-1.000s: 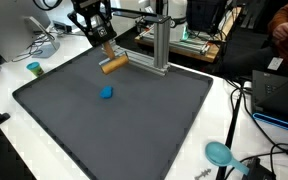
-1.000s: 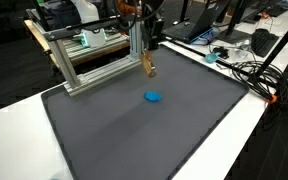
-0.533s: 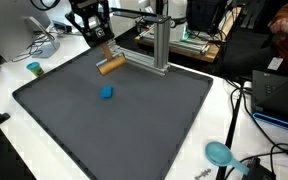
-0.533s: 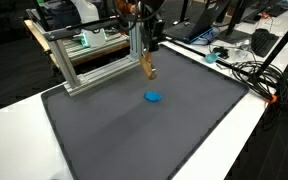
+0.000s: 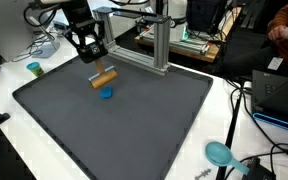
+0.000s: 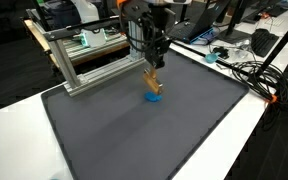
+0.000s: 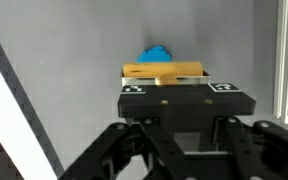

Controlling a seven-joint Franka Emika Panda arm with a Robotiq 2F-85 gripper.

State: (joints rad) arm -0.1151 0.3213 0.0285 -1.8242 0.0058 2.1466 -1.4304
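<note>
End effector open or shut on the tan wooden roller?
Shut on it: wrist view shows the tan wooden roller clamped crosswise at the end effector, above the small blue object.

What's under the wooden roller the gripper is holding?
A small blue object on the dark mat; the wooden roller covers its near part in the wrist view. Contact unclear.

roller (image 5: 104, 78): tan | lump (image 5: 106, 94): blue | mat (image 5: 149, 125): dark grey (plain, unpatterned)
</note>
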